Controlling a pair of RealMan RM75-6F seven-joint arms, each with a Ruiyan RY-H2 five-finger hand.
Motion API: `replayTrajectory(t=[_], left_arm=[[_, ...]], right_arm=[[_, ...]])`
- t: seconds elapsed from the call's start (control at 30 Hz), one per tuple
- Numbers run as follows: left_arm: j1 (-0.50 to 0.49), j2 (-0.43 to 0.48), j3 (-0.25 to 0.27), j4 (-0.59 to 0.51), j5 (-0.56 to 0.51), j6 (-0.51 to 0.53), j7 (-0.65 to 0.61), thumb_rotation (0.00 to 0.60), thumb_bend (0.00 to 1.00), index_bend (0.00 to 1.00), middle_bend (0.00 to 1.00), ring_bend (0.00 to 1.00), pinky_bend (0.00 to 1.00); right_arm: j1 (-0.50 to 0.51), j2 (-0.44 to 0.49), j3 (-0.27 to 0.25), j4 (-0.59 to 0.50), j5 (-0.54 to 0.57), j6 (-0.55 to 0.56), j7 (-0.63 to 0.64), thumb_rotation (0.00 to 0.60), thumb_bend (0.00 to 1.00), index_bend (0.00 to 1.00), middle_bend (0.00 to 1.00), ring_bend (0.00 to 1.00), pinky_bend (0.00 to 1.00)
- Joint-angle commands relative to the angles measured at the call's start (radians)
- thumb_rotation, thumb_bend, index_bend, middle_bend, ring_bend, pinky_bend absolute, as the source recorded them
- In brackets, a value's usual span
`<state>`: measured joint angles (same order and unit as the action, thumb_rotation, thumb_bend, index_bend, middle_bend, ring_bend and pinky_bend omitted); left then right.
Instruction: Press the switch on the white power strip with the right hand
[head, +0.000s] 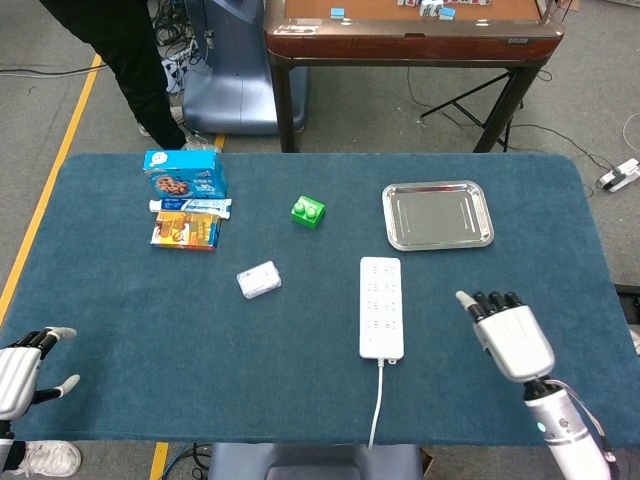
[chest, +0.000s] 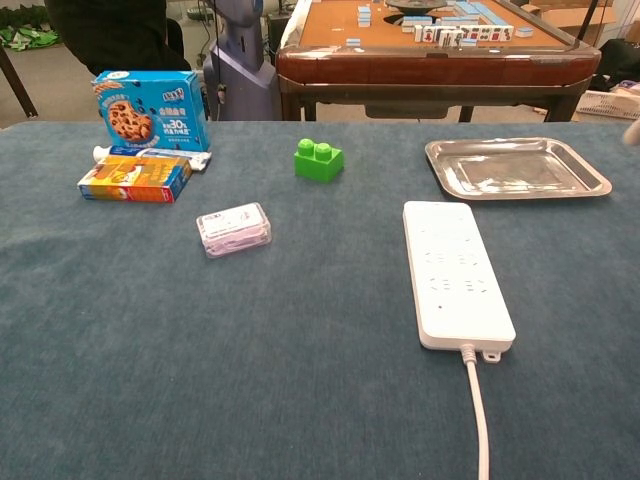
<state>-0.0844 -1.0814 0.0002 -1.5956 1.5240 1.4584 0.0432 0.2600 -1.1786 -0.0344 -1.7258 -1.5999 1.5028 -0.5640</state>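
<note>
The blue tabletop (head: 300, 380) spreads under everything in front of me, and beyond its far edge stands a brown wooden table (head: 410, 35) with small tiles on top. On the far right part of the tabletop lies a shiny metal tray (head: 438, 215), flat and bare inside. Nearer to me, just below the tray's left end, the white power strip (head: 381, 307) lies lengthwise with its white cord (head: 376, 400) running off its near end toward my edge of the tabletop; in the chest view the white power strip (chest: 456, 272) shows nothing touching it. My right hand (head: 512, 335) is to the right of the strip, apart from it, palm down with the index finger stretched out and the other fingers curled down, holding nothing. My left hand (head: 22, 365) sits at the near left corner, only partly in the head view, fingers apart and empty as far as I can see. At the far left stands a blue cookie box (head: 184, 174), with a white-and-blue tube (head: 191, 206) lying just in front of it and an orange box (head: 185, 231) lying flat in front of that. A green toy brick (head: 308, 211) sits near the middle, and a small wrapped white packet (head: 259, 279) lies nearer me, left of the strip.
</note>
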Motion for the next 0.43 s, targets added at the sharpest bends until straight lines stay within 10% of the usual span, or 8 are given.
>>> replayTrajectory(t=[0.03,0.43], left_arm=[[0.0,-0.004,0.001,0.005,0.016,0.011,-0.005,0.6,0.1,0.39,0.37,0.36,0.53],[-0.02,-0.025,0.013,0.027,0.04,-0.019,0.002,0.6,0.1,0.4,0.37,0.36,0.53]], right_arm=[[-0.075,-0.01,0.023,0.062,0.032,0.09,0.076,0.6,0.42,0.26,0.34,0.36,0.38],[-0.153,0.003,0.064,0.16,0.073,0.151,0.332,0.6,0.43,0.27,0.34,0.36,0.38]])
